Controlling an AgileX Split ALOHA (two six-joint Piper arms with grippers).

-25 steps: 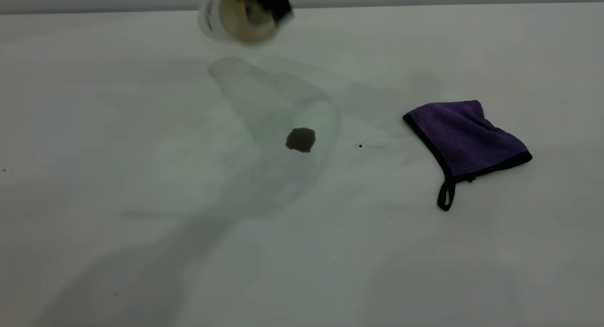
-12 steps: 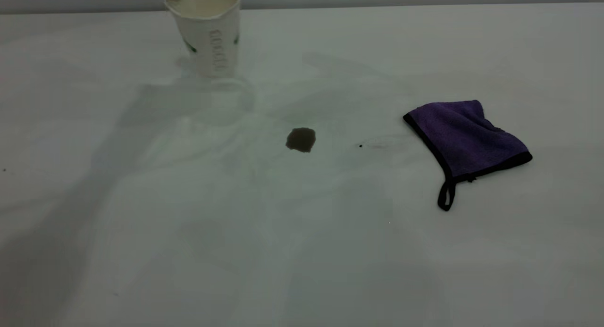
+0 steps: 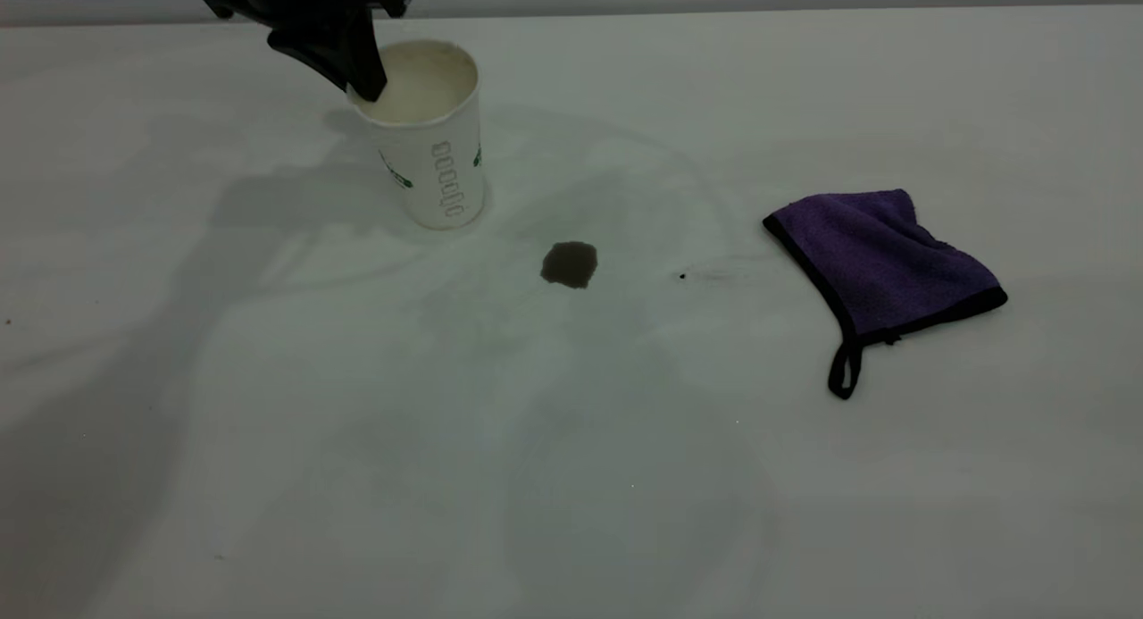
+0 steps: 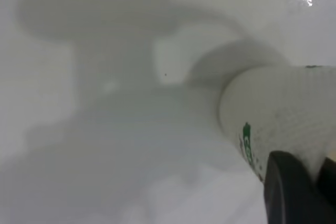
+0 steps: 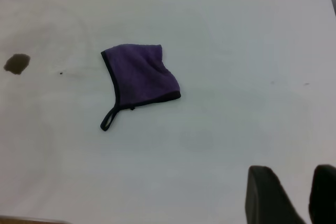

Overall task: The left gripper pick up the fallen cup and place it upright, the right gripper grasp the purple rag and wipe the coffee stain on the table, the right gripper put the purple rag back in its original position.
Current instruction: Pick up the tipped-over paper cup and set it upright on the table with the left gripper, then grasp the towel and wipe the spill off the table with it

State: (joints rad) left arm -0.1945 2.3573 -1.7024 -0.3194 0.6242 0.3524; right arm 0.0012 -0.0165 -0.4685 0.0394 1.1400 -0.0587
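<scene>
Left gripper (image 3: 368, 81) fingers pinch the rim of the upright paper cup (image 3: 432, 135) standing on the counter (image 3: 268, 422); right gripper (image 5: 294, 195) fingers parted, purple rag (image 3: 880, 262) well apart, coffee stain (image 3: 569, 263) between

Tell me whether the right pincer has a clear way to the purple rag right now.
Probably yes. The purple rag lies alone on the table, nothing on or against it. The right pincer hangs above, apart from it; the cup and left pincer are far across.

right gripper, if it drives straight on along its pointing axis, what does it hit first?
Likely bare table. The right gripper is open with nothing between its fingers; the purple rag lies farther off and to one side. Depth is unclear.
</scene>
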